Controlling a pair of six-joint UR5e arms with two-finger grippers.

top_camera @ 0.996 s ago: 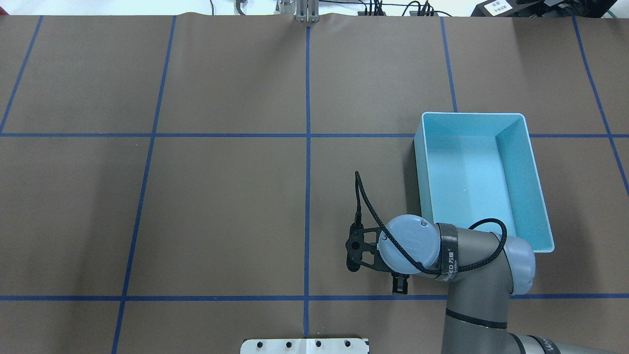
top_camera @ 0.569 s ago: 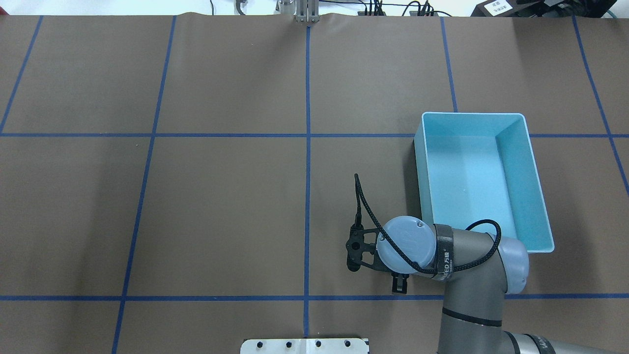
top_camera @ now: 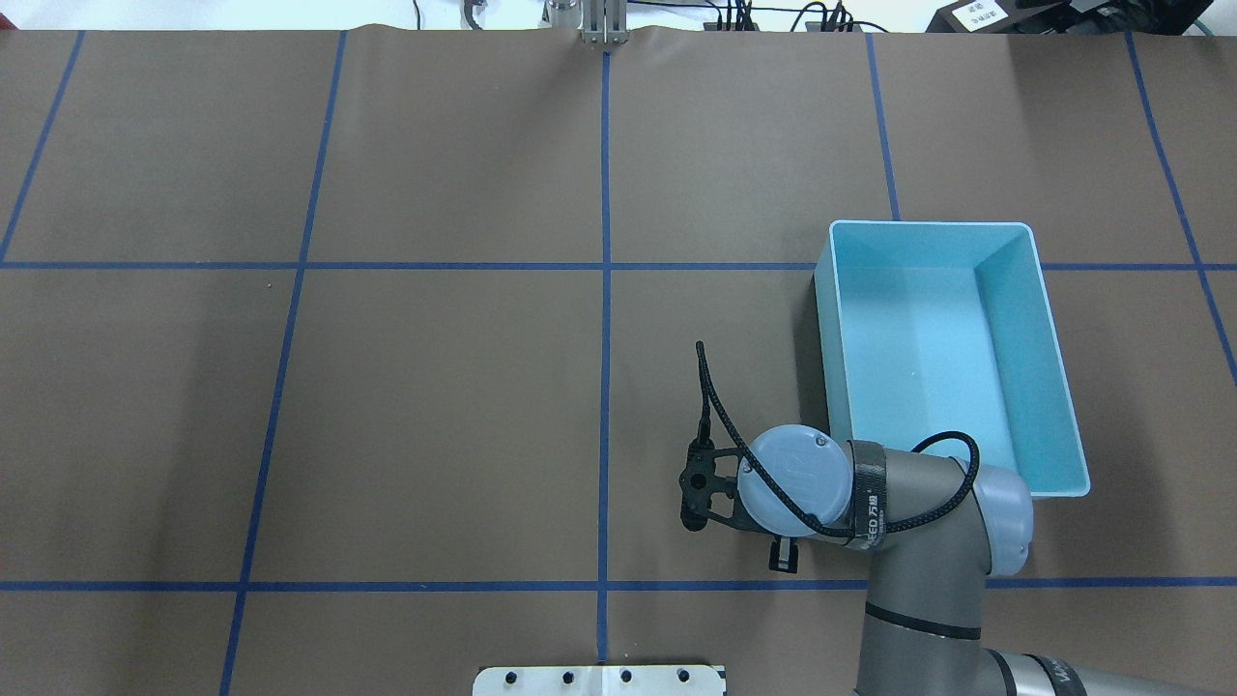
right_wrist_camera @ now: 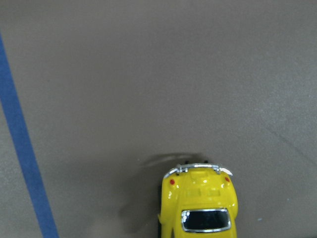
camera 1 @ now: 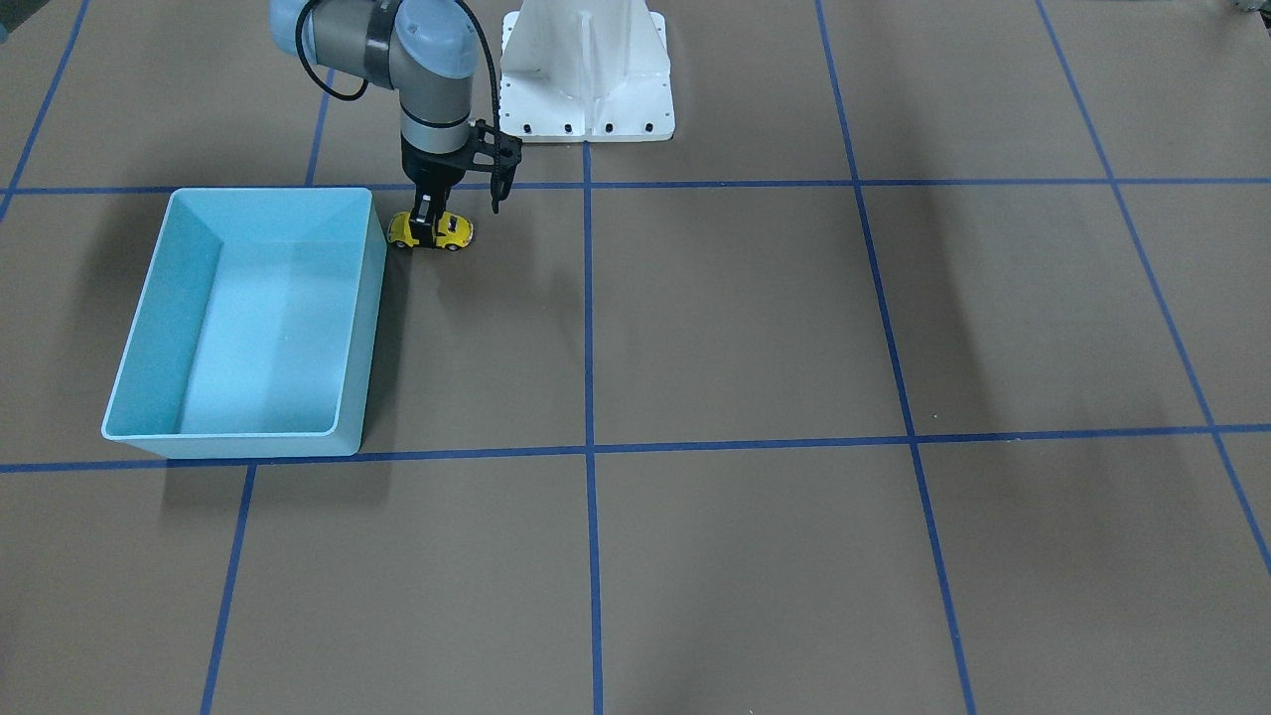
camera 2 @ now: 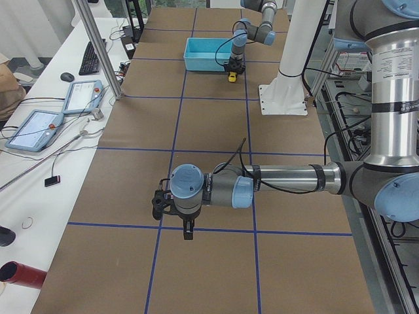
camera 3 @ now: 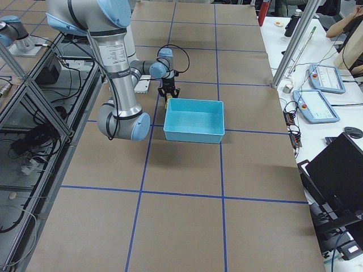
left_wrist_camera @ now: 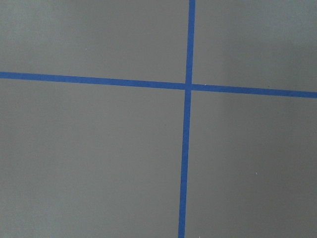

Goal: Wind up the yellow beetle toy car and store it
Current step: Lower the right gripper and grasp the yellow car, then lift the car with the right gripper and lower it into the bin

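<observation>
The yellow beetle toy car point(camera 1: 444, 233) stands on the brown table just beside the light-blue bin point(camera 1: 369, 328), near the bin's corner closest to the robot. My right gripper point(camera 1: 428, 226) points straight down with its fingers around the car's middle, still closing on it. In the right wrist view the car's rear point(right_wrist_camera: 199, 206) fills the bottom centre, wheels on the table. In the overhead view the wrist point(top_camera: 794, 481) hides the car. My left gripper point(camera 2: 188, 229) hangs well above the table far from the car; I cannot tell whether it is open or shut.
The bin point(top_camera: 1058, 387) holds nothing. The robot's white base plate point(camera 1: 586, 89) stands close behind the car. Blue tape lines point(left_wrist_camera: 187, 148) cross the table. Operator tablets and cables point(camera 2: 39, 127) lie on a side bench.
My right wrist has come down slightly. The bin has not moved.
</observation>
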